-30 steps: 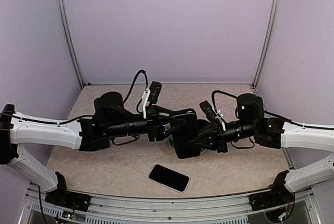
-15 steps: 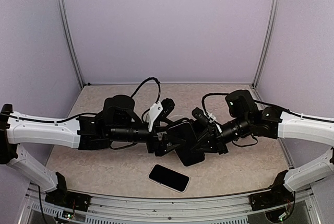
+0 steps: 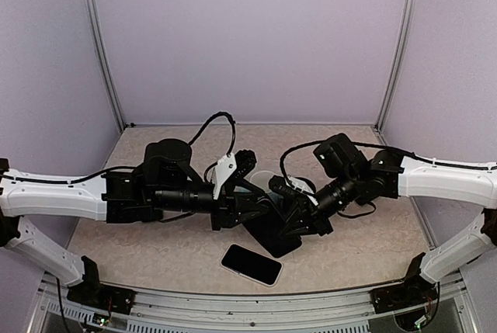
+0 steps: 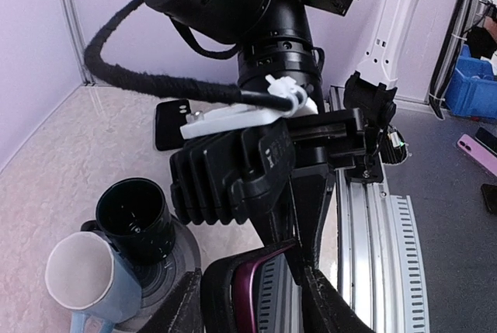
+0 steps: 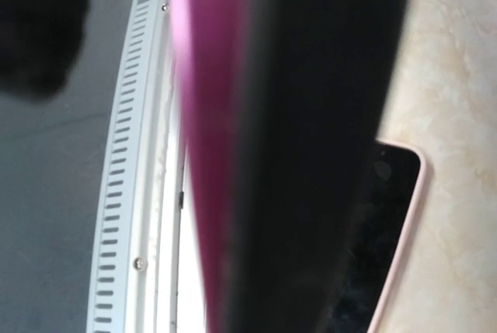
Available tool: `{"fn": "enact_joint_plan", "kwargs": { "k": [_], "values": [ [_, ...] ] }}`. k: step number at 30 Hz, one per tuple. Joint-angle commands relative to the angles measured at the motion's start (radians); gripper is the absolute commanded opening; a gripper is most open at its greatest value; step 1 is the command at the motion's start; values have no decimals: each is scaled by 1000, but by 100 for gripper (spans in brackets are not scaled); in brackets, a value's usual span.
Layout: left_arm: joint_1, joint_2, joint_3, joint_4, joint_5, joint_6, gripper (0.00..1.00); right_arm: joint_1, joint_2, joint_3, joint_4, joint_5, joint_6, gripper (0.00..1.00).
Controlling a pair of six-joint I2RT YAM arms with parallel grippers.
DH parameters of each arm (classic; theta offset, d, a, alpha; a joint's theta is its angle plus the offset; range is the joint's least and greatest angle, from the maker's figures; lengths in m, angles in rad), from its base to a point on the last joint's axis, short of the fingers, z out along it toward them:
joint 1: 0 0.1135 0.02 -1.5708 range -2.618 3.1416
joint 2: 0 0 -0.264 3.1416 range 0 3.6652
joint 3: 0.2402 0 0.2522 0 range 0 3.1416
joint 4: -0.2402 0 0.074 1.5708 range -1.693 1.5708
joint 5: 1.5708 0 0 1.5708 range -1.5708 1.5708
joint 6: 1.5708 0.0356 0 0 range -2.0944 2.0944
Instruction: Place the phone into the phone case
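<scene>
The black phone case (image 3: 273,232) with a purple inside hangs tilted between both grippers, well above the table. My left gripper (image 3: 252,213) is closing on its left end; in the left wrist view the case (image 4: 242,290) sits between my fingers (image 4: 326,306). My right gripper (image 3: 299,220) grips its right end, and its fingers meet the case edge in the left wrist view (image 4: 307,248). The phone (image 3: 251,264), dark screen with a pale pink rim, lies flat near the front edge, well below the case. In the right wrist view the case (image 5: 311,147) fills the frame, with the phone (image 5: 380,248) behind it.
A black cup-like cylinder (image 4: 132,220) and a blue-grey cup with a pale top (image 4: 78,275) stand on a round grey base behind the case. The table's metal front rail (image 3: 248,302) runs close to the phone. Purple walls close the back and sides.
Both arms have lowered the case toward the front of the table and tilted it, so it now hangs well above the phone. The phone has not moved.
</scene>
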Motion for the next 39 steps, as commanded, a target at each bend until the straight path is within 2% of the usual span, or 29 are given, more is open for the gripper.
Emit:
{"fn": "enact_joint_plan", "kwargs": {
  "k": [1, 4, 6, 7, 10, 11, 15, 19, 20, 22, 23, 25, 26, 27, 29, 33, 35, 39],
  "values": [
    [2, 41, 44, -79, 73, 18, 45, 13, -15, 71, 0, 9, -50, 0],
    [17, 55, 42, -85, 75, 22, 49, 18, -15, 84, -24, 42, -72, 0],
    [30, 61, 53, -76, 86, 10, 46, 26, 0, 97, -40, 53, -85, 0],
    [34, 68, 61, -72, 95, 3, 41, 30, 10, 104, -45, 54, -91, 0],
    [33, 80, 69, -46, 98, -22, 4, 35, 11, 113, -48, 48, -100, 0],
    [34, 79, 63, -38, 105, -28, 0, 36, 6, 114, -47, 51, -106, 0],
    [35, 66, 36, -34, 111, -33, 0, 35, -32, 106, -23, 67, -116, 0],
    [43, 39, 13, 36, 22, -115, 0, 32, -69, 82, 52, 98, -98, 0],
    [51, 28, -10, 108, -34, -172, 0, 30, -84, 65, 88, 119, -79, 10],
    [86, 8, -56, 199, -108, -296, 0, 20, -115, -3, 203, 158, -27, 46],
    [107, 3, -75, 236, -105, -357, 0, 12, -133, -39, 260, 179, 2, 58],
    [137, -12, -120, 327, -76, -453, 0, -4, -170, -99, 346, 219, 63, 72],
    [143, -27, -151, 386, -59, -488, 0, -15, -192, -130, 389, 236, 92, 88],
    [144, -42, -176, 445, -44, -516, 0, -29, -220, -160, 428, 246, 120, 98],
    [146, -80, -204, 509, -35, -545, 0, -69, -276, -222, 499, 242, 177, 99],
    [168, -150, -243, 638, 48, -573, 0, -159, -374, -344, 687, 94, 306, 99],
    [179, -181, -270, 746, 91, -607, 0, -163, -408, -381, 772, 53, 333, 99],
    [176, -193, -257, 831, 154, -624, 0, -162, -395, -388, 890, 19, 409, 99]
  ]
}}
